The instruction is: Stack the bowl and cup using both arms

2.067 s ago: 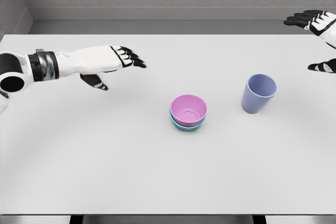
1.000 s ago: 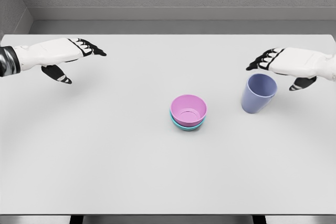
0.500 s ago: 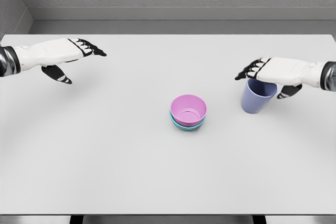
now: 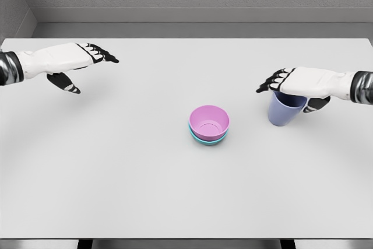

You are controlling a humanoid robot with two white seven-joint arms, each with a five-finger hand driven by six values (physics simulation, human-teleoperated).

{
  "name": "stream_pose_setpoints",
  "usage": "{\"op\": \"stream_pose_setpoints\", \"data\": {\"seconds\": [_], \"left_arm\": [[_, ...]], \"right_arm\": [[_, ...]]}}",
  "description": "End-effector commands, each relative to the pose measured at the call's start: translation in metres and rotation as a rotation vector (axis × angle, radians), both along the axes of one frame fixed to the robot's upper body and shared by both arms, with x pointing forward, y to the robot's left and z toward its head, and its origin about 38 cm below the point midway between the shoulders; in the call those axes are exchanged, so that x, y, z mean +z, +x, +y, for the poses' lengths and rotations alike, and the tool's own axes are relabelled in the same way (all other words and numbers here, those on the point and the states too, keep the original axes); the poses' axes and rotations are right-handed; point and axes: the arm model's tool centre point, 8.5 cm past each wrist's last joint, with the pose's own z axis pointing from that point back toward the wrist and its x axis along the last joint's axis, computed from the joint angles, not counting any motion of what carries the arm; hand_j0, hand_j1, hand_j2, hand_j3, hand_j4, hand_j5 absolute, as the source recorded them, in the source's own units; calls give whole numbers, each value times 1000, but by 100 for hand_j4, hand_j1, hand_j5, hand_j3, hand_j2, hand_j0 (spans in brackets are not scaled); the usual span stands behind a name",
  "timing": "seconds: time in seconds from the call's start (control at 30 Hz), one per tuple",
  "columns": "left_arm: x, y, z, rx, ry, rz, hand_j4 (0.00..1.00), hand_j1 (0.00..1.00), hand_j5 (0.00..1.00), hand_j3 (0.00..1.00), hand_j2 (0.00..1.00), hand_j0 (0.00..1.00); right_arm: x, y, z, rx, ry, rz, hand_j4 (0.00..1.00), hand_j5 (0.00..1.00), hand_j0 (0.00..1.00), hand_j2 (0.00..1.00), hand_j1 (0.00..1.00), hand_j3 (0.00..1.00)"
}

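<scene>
The right hand (image 4: 294, 81) lay over the rim of the cup (image 4: 285, 109), fingers extended past its far-left edge and thumb down its right side (whether it actually gripped, I could not tell). The cup stood upright toward the right of the table (image 4: 116, 173). The pink bowl (image 4: 209, 122), nested in a teal bowl (image 4: 205, 140), sat mid-table, well apart from the cup. The left hand (image 4: 70, 61) hovered open near the left edge, holding nothing.

Bare table (image 4: 116, 161) all around, only pink bowl (image 4: 209, 122) and lavender cup (image 4: 284, 111) as obstacles.
</scene>
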Motion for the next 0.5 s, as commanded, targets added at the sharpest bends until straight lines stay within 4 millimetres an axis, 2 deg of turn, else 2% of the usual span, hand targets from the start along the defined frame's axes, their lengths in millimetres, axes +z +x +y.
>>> {"op": "stream_pose_setpoints", "data": {"seconds": [0.0,0.03,0.07,0.1,0.13,0.17,0.47], "left_arm": [[1,0,1,3,-5,1,100,100,100,100,100,100],[0,0,0,2,-6,1,100,100,100,100,100,100],[0,0,1,3,-5,2,100,100,100,100,100,100],[0,0,0,2,-6,1,100,100,100,100,100,100],[0,0,0,2,-6,2,100,100,100,100,100,100],[0,0,0,2,-5,1,100,100,100,100,100,100],[1,0,0,3,-7,0,100,100,100,100,100,100]], "right_arm": [[2,-1,3,7,6,-4,100,100,100,100,100,100],[1,-1,3,6,7,-3,100,100,100,100,100,100],[1,-1,3,10,6,-1,94,94,94,94,94,94],[1,-2,3,18,4,0,77,77,77,77,77,77],[0,-2,3,21,0,3,66,66,66,66,66,66],[-1,-3,4,23,-1,4,63,63,63,63,63,63],[0,-3,4,23,1,3,63,63,63,63,63,63]]}}
